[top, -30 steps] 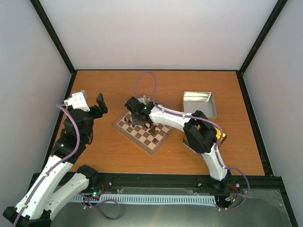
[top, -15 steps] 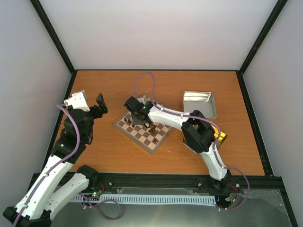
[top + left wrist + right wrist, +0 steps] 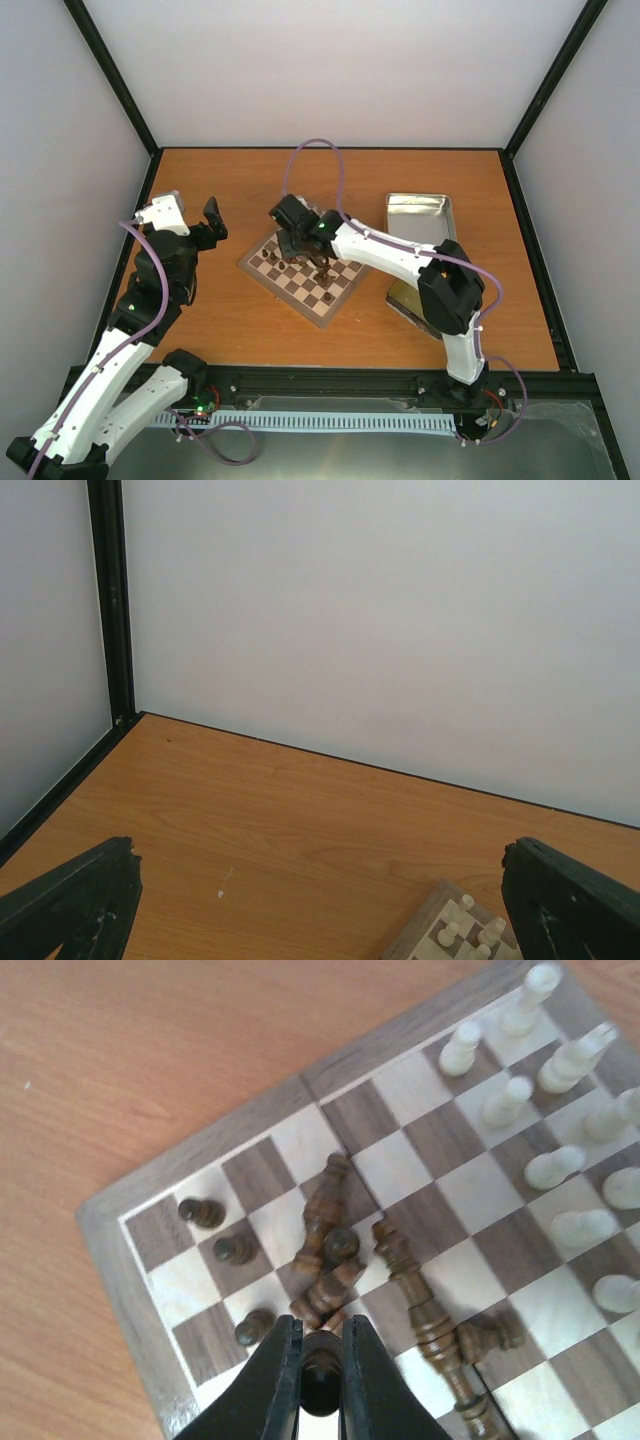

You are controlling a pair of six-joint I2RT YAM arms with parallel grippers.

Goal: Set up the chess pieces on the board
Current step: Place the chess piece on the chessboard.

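1. The right gripper (image 3: 320, 1345) hangs over one corner region of the chessboard (image 3: 120, 1250). Its two fingers (image 3: 280, 1370) are drawn close together and clamp a small dark chessman (image 3: 320, 1378), whose rounded top shows between them.
2. Just beyond those fingertips, a heap of dark chess pieces (image 3: 325, 1250) lies toppled on the squares, the pieces touching one another. To the right of the heap, longer dark pieces (image 3: 425, 1310) lie on their sides.
3. Three dark pawns (image 3: 232, 1250) stand upright on squares near the board's rim. They are left of the heap and apart from each other.
4. Cream chessmen (image 3: 520, 1100) stand upright, grouped in the far right part of the board.
5. From above, the chessboard (image 3: 248, 266) lies turned cornerwise in the middle of the wooden table (image 3: 200, 320). The right gripper (image 3: 296, 236) reaches over its far side.
6. An open silver metal tin (image 3: 420, 218) sits to the right of the board, apart from it.
7. The left gripper (image 3: 212, 220) is off to the left of the board and clear of it.
8. In the left wrist view, that gripper's fingers (image 3: 75, 905) are spread wide with nothing between them. A corner of the board with cream pieces shows at the lower edge.
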